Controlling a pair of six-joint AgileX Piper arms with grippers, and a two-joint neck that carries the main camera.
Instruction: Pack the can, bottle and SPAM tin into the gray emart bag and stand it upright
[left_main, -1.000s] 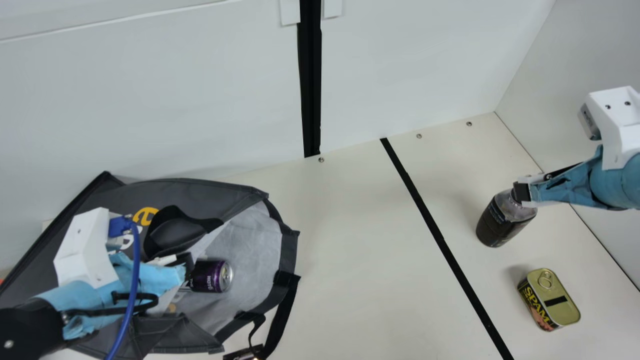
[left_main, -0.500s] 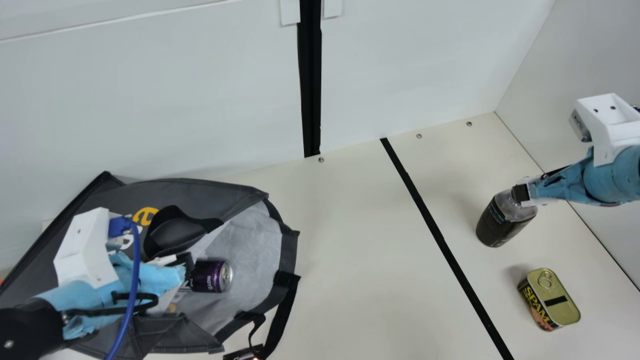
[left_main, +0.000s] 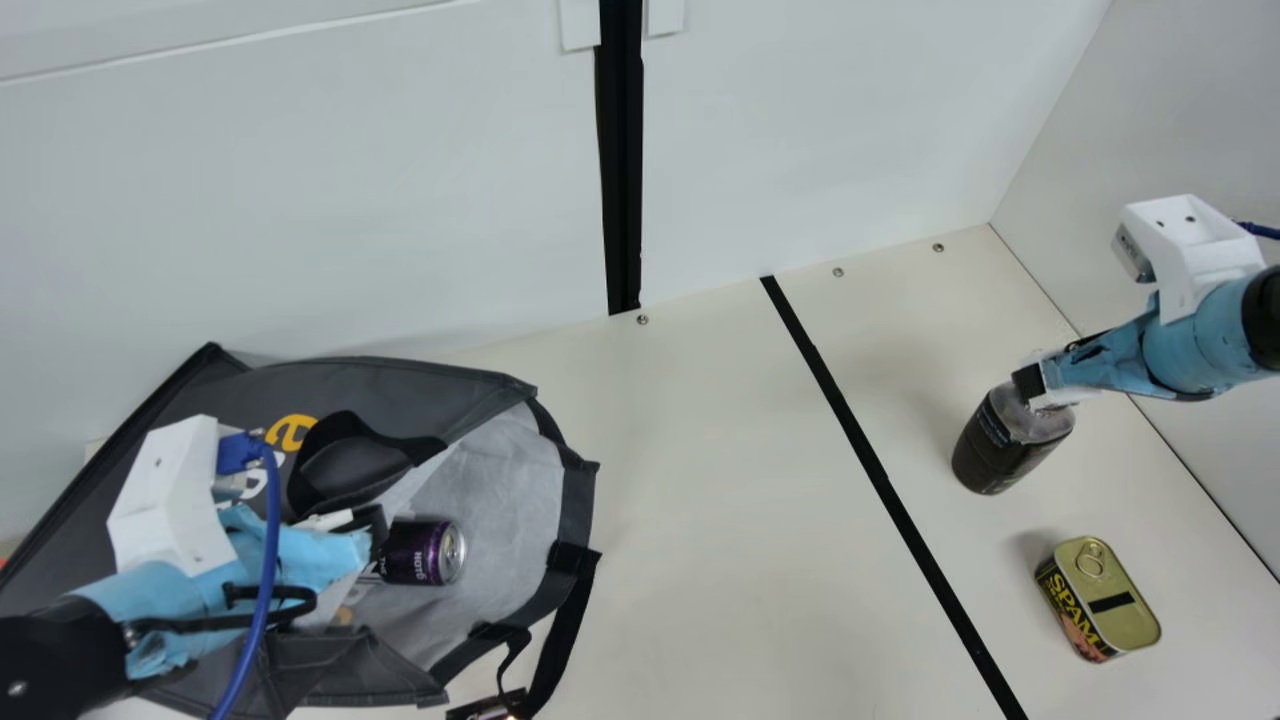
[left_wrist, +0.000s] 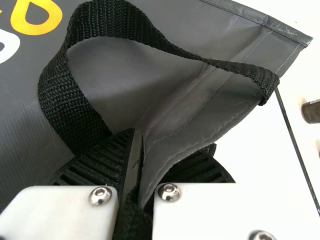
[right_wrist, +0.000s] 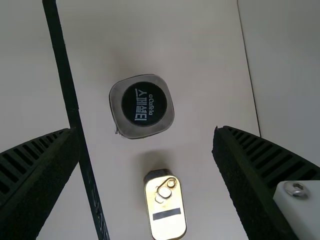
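Clock face laid on the main view, 12 at its top. Bag (left_main: 400, 385): smooth dark-gray sheet fabric with stitched edges, lying at 8 o'clock, mouth towards 3. Lining (left_main: 510, 480) pale, creased. Loop (left_wrist: 105, 20) of coarse black webbing stands up in the left wrist view. Can (left_main: 418, 550): purple cylinder, on its side inside the mouth, metal end towards 3. Left gripper (left_main: 375, 525) clamped on the bag's fabric, beside the can. Bottle (left_main: 1005, 445): rounded-square, clear shoulders, dark contents, upright at 3; right gripper (left_main: 1030, 385) at its top, fingers wide apart (contact, I can't tell). Tin (left_main: 1120, 610): gold lid, ring pull, flat on the table (left_main: 720, 520), 5 o'clock from the bottle. Black stripe (left_main: 870, 450) between bag and bottle. Blue cable (left_main: 270, 560) crosses the left arm, which hides part of the bag.
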